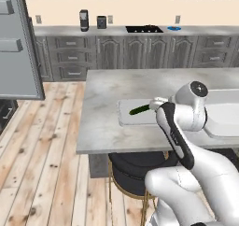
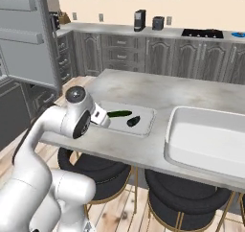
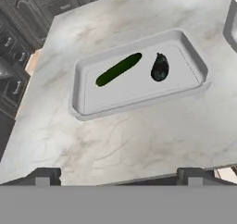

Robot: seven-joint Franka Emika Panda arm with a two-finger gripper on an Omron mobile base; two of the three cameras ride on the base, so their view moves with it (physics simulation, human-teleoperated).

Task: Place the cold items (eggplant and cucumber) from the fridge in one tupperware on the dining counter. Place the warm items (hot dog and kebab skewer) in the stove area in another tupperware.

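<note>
1. Two cold items already lie in one tupperware [image 3: 88, 107] on the dining counter [image 3: 139, 140]: the cucumber [image 3: 118, 69] and the eggplant [image 3: 159, 67] rest apart from each other on its floor, so I judge that half of the task done.
2. My gripper [image 3: 118, 174] hangs above the counter's near edge, looking down at the tray. Its finger tips [image 3: 44, 176] sit far apart at the bottom of the hand view with nothing between them, so the claw is wide and empty.
3. I see the stove [image 1: 144, 29] on the far counter, across the room from the island. The hot dog and the kebab skewer are too small to pick out from here, and I will not guess where they lie.
4. A second, larger tupperware [image 2: 210, 140] sits just beside the filled one; I take it as the one for the warm items.
5. Risk one: as I drive off, the elbow hanging over the counter edge could sweep the tray and spill both vegetables, so I should tuck the arm first.
6. Risk two: the open fridge door [image 1: 18, 43] stands near my path and the base could clip it.
7. Risk three: dropping warm food in with the cold would spoil the sorting.
</note>
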